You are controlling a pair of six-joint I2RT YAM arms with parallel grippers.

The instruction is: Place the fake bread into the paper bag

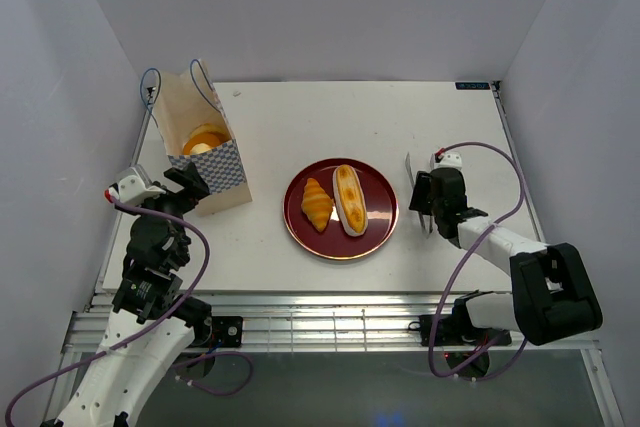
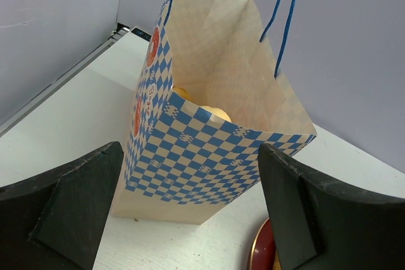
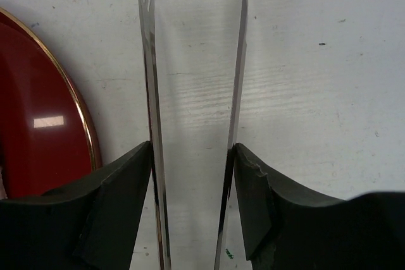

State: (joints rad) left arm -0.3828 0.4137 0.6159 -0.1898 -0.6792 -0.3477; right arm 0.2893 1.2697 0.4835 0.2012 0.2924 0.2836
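- Jaws of your left gripper (image 2: 190, 175) stand wide apart and hold nothing; the matte black fingers (image 2: 76, 200) flank the paper bag (image 2: 209, 156).
- Your right gripper (image 3: 193, 156) clamps thin, shiny metal tongs (image 3: 150, 61), blades apart, right of centre in the top view.
- Bag, upper left of the top view: mouth open, cream paper, blue-and-white checked band, blue cord handles. Golden rounded bread (image 1: 205, 137) lies inside.
- A ridged croissant (image 1: 317, 203) and a smooth oblong roll (image 1: 349, 199) lie side by side on a glossy dark red, gold-rimmed plate (image 1: 375, 232) at centre of the white table (image 1: 300, 117).

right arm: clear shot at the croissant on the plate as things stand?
Probably yes. The right hand holds the tongs just right of the plate, with nothing above the croissant. The long roll lies between them, so it would likely need to come in from above.
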